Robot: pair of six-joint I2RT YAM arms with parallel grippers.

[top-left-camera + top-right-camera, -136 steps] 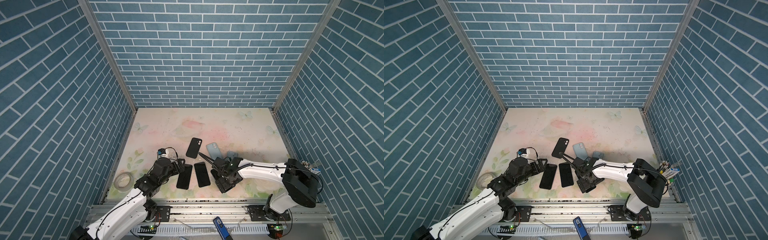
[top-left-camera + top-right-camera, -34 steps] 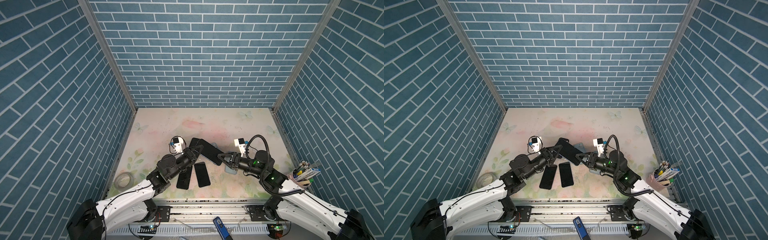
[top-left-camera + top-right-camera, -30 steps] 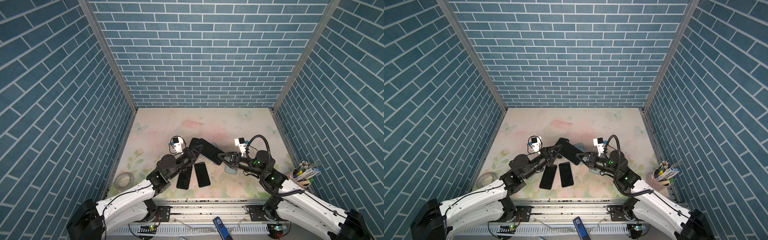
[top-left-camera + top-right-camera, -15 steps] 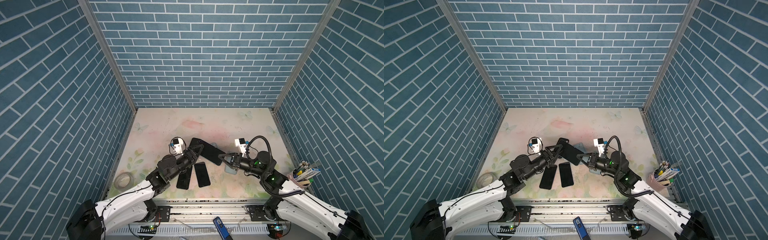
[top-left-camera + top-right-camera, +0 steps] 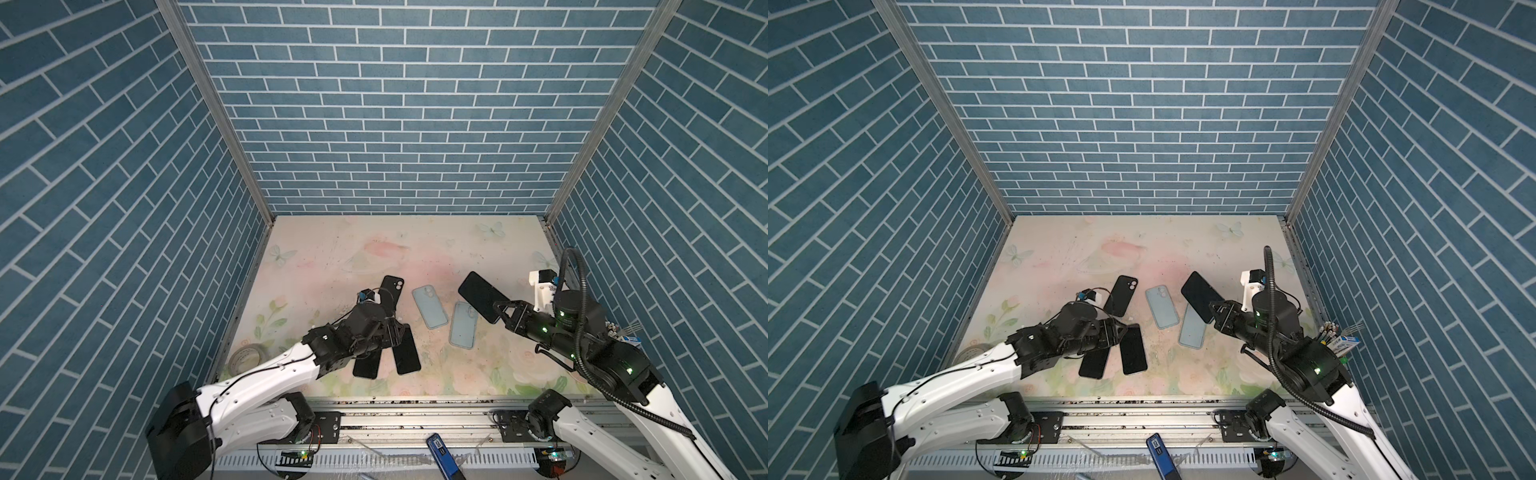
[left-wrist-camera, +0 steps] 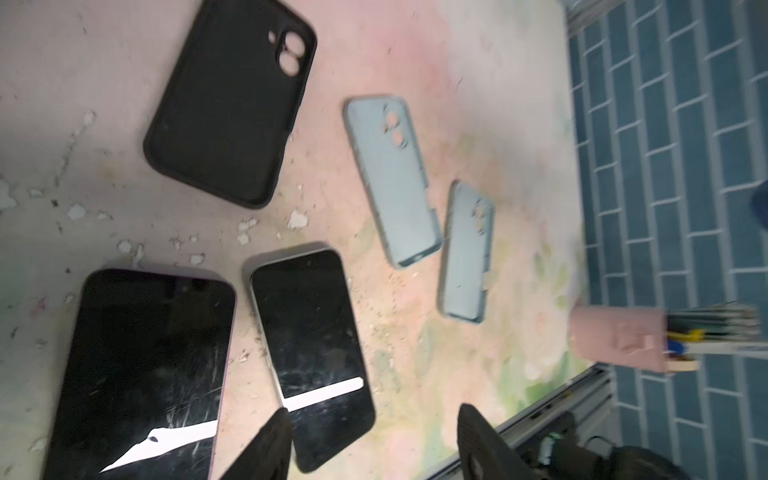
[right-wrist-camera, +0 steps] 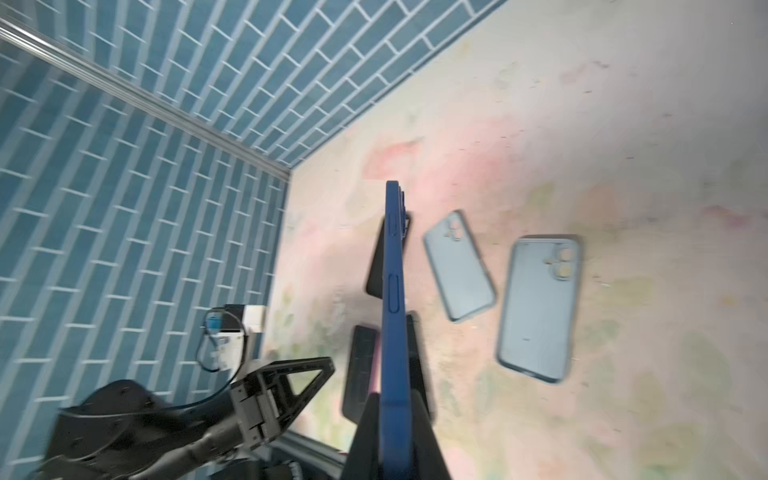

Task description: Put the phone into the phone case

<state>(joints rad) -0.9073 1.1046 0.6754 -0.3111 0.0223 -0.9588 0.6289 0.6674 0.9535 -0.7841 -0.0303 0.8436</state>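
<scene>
- Right of the black case (image 5: 392, 291), in both top views, the right gripper (image 5: 500, 312) is clamped on one end of the blue phone (image 5: 480, 296). The phone hangs tilted in the air above the second pale case (image 5: 463, 330), clear of the table.
- Between that case and the black case lies the first pale case (image 5: 430, 306). All three cases look empty.
- Nearer the front rail than the black case, the left gripper (image 5: 1116, 332) hovers over the silver-edged phone (image 5: 1133, 349) and the purple-edged phone (image 5: 1094, 362), gripping nothing.
- In the left wrist view, its fingers (image 6: 266, 449) stand wide apart and empty over the end of the silver-edged phone farthest from the black case. The black case lies hollow side up.
- In the right wrist view, the blue phone shows edge-on, pinched between the fingers (image 7: 361, 449). The black case is partly hidden behind it, and both pale cases lie flat beyond.
- Progress, as I judge it: the phone is lifted and firmly held, which is the early part. Lowering it into a case and pressing it home remain, and I cannot tell which case is meant.
</scene>
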